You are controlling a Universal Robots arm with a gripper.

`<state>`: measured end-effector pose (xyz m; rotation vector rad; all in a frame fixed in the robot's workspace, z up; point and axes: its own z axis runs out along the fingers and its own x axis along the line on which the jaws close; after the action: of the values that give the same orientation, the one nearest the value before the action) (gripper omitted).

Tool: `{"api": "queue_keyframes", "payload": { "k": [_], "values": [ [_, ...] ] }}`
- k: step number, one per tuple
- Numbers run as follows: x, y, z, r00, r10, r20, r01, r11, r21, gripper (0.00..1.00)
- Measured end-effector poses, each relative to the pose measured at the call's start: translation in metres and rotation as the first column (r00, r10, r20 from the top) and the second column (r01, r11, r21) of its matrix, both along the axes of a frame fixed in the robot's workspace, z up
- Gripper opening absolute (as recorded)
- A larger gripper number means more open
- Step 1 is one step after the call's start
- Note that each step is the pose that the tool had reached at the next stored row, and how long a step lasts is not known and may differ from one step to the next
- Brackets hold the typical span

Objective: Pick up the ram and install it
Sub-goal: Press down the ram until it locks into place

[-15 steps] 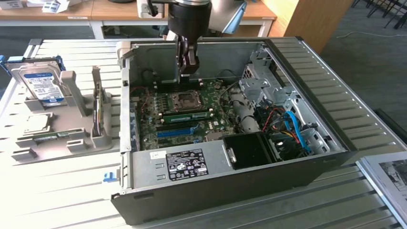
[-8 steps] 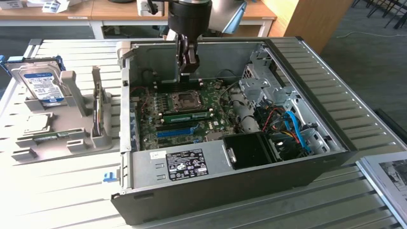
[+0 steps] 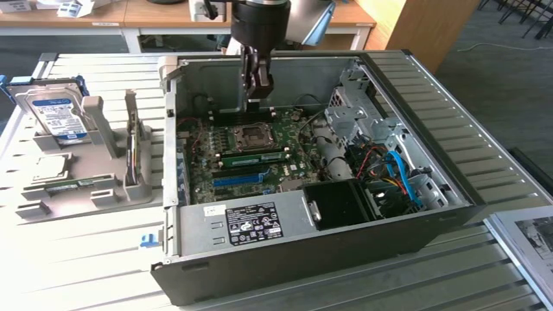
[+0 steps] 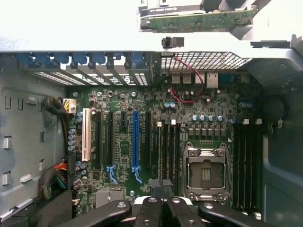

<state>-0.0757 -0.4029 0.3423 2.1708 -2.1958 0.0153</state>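
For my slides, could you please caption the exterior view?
Shut claw hovering above the motherboard inside the open computer case.

arm [image 3: 259,19] cut off above, hard drive [image 3: 56,115] label unreadable

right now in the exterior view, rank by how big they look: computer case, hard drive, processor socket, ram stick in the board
1. computer case, by far the largest
2. hard drive
3. ram stick, long but very thin
4. processor socket

The last two are close; the ram is longer, the socket wider.
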Motion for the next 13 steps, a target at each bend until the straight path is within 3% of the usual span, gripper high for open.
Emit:
{"api": "queue_keyframes", "payload": {
  "k": [13],
  "values": [
    [0.015, 0.0000, 0.0000, 1.0000, 0.000, -0.0001, 0.000, 1.0000, 0.0000, 0.10]
  ]
}}
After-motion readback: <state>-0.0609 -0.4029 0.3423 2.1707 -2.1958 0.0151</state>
